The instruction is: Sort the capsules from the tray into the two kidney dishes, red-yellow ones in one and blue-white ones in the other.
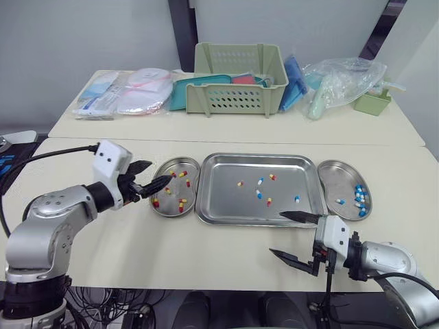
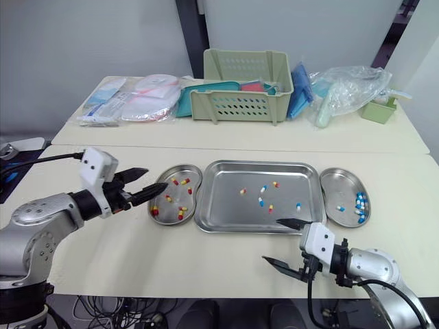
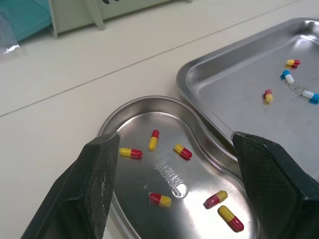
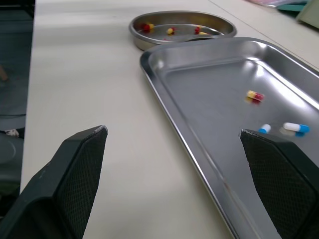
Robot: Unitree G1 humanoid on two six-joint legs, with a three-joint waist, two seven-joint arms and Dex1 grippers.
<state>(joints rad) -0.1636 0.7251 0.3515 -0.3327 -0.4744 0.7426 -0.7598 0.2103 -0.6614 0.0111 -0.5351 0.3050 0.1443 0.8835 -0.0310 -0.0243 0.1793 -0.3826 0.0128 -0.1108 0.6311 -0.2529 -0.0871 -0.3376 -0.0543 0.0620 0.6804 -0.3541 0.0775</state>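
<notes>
Left eye view: a steel tray (image 1: 226,200) lies at the middle of the worktop (image 1: 171,247), its long side along the front edge. The left dish (image 1: 170,210) sits against the tray's left end and the right dish (image 1: 336,179) just beside its right end, toward the worktop's right edge.

The left dish holds several red-yellow capsules (image 1: 182,202), scattered and apart from one another. The right dish holds a cluster of blue-white capsules (image 1: 359,199) along its outer side, with one more lying alone nearer the tray. Six capsules lie loose in the tray, around its middle and right half: three red-yellow and three blue-white.

The left claw (image 1: 160,173) hangs over the left dish's outer rim with its fingers apart and nothing between them. In the left wrist view the dish and its capsules show in the gap between the two fingers (image 3: 97,179).

The right claw (image 1: 276,233) is near the worktop's front edge, in front of the tray's right half. Its fingers are spread wide and empty, and one fingertip reaches the tray's front rim.

A pale green basket (image 1: 236,79) stands on the table (image 1: 357,130) behind the worktop.
</notes>
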